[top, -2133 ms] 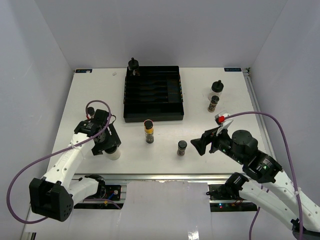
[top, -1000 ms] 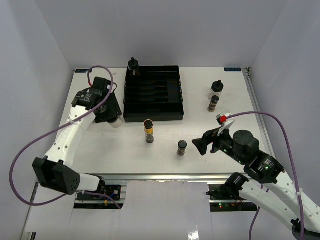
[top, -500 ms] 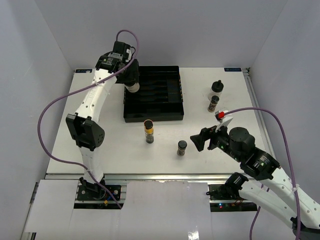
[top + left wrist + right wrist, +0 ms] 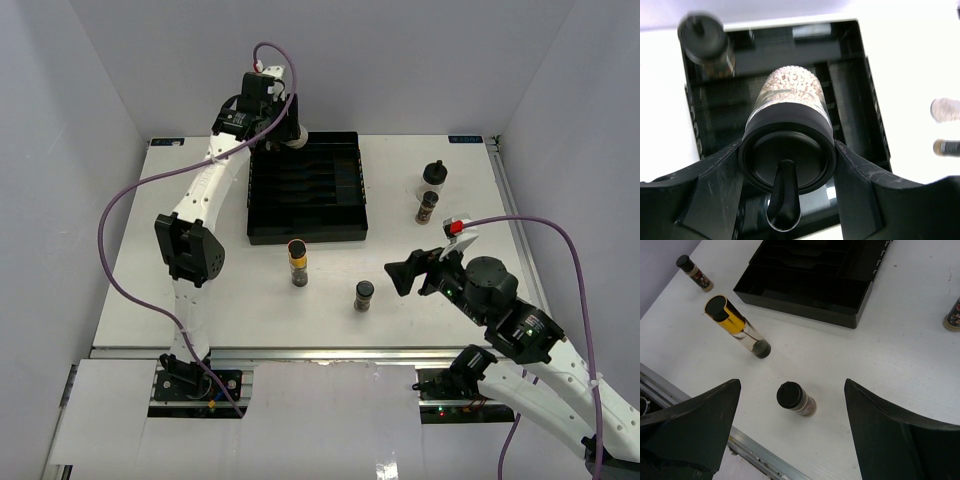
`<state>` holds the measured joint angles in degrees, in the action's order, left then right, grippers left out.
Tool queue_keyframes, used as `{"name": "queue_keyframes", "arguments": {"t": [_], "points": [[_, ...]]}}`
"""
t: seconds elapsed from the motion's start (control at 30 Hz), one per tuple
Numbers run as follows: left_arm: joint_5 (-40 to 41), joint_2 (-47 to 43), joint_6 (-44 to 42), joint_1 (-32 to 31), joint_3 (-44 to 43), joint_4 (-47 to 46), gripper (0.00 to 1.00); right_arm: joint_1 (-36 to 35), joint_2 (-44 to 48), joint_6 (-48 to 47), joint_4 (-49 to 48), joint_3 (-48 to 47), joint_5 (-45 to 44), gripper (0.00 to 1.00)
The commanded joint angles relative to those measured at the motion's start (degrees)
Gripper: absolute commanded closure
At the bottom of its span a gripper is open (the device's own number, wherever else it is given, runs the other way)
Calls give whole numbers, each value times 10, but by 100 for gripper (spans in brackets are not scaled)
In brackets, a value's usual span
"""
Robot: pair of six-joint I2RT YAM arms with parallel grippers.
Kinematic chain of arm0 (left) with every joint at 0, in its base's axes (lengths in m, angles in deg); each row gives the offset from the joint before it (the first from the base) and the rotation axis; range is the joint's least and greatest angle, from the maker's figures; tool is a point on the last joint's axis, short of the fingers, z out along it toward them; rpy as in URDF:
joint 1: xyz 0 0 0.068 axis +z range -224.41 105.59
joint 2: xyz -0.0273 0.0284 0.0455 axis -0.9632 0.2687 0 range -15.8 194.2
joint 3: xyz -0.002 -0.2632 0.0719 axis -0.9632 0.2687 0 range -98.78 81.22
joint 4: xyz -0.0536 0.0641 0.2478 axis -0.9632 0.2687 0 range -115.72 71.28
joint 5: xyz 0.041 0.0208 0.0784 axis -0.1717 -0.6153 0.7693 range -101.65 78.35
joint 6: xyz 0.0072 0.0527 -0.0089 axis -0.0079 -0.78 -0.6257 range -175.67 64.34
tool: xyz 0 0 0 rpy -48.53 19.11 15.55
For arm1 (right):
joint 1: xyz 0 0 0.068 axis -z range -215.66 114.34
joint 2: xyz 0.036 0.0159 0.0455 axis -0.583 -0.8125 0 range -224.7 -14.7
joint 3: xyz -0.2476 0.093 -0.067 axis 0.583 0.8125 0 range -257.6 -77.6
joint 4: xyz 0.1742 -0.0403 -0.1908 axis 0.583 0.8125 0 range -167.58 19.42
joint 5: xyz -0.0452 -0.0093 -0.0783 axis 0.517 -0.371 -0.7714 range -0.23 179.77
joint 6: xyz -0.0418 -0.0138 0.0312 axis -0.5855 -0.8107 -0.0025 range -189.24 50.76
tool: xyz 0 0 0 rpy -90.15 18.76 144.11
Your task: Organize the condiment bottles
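My left gripper is shut on a squat clear bottle of white grains with a black knobbed cap, held over the back left of the black slotted tray. A second knobbed bottle stands in the tray's corner. A third stands on the table at right, with a dark spice jar beside it. The yellow-banded jar and a short dark jar stand in front of the tray. My right gripper is open and empty above the short jar.
In the right wrist view, another dark spice jar stands at far left; the left arm hides it from above. The tray has several empty slots. The table's metal front edge runs close to the short jar.
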<state>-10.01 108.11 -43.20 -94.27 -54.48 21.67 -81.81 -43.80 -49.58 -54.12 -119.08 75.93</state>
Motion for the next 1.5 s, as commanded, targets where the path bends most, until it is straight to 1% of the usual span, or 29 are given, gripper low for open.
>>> {"name": "queue_keyframes", "arguments": {"t": [0.0, 0.23, 0.43, 0.87, 1.13, 1.23, 1.37, 1.47], "points": [[-13, 2, -11, 0, -7, -130, 100, -1, 1, 13, -42, -4, -15, 9], [-16, 44, -28, 0, -14, -180, 100, -2, -13, 11, -66, 9, -14, 9], [-14, 84, -53, -1, -40, -221, 100, -2, -31, 6, -70, 3, -17, 9], [-5, 135, -94, -2, -32, -311, 100, -1, -48, 6, -87, 10, -22, 9], [11, 156, -109, -2, -28, -332, 100, -1, -51, 0, -89, 11, -38, 9], [9, 147, -111, -4, -6, -333, 100, -1, -55, -5, -93, 14, -45, 9], [36, 88, -145, -19, 45, -358, 100, -2, -61, -9, -96, 17, -50, 9], [51, 66, -158, -27, 28, -326, 100, -2, -64, -9, -94, 20, -50, 9]]}}
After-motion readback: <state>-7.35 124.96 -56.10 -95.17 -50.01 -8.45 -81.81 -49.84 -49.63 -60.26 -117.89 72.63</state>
